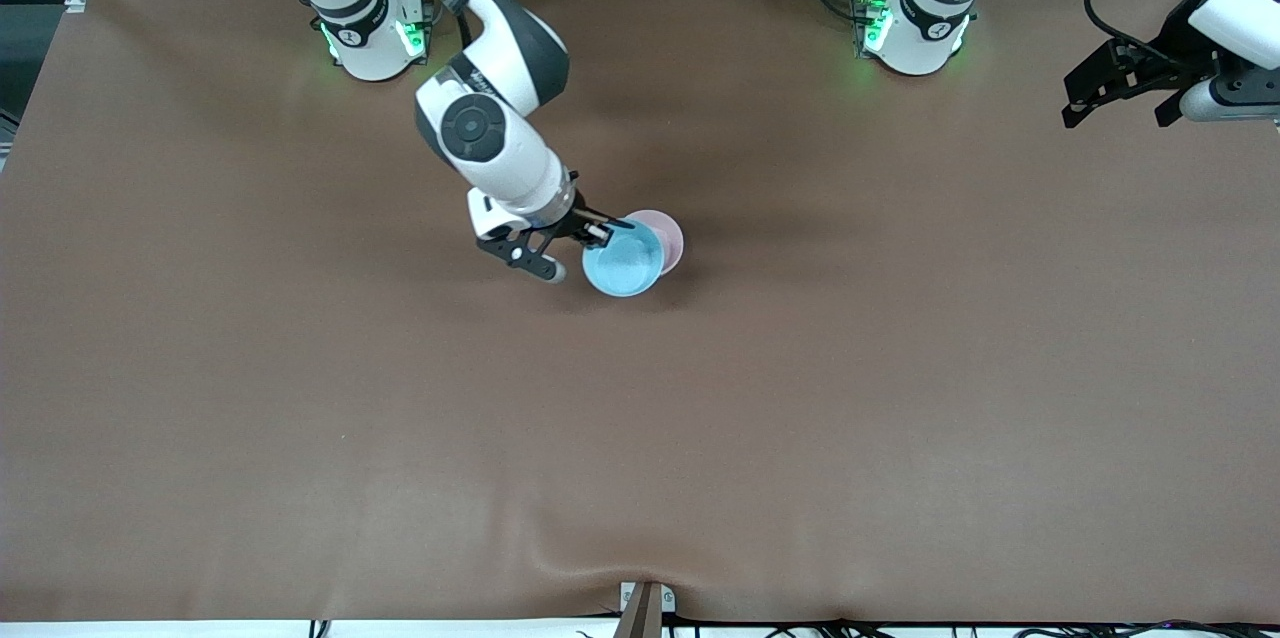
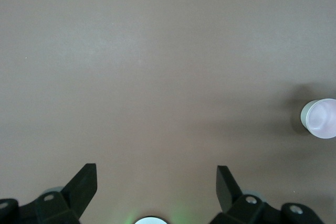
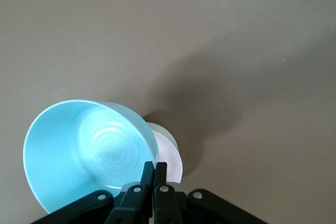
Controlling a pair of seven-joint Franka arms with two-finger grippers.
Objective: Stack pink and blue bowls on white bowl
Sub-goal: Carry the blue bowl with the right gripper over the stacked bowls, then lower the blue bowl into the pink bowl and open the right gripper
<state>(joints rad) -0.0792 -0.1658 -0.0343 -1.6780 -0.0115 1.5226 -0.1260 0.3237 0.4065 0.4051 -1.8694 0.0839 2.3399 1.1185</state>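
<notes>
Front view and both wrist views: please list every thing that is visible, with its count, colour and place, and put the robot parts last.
blue bowl: one, light sky blue, held up by its rim, tilted, over the pink bowl.
pink bowl: one, pale pink, sitting in a white bowl near the middle of the table; of the white bowl only the outer wall shows.
table: one, brown cover.
right gripper: one, black, shut on the blue bowl's rim, over the stack.
left gripper: one, black, open, holding nothing, waiting in the air at the left arm's end of the table.
</notes>
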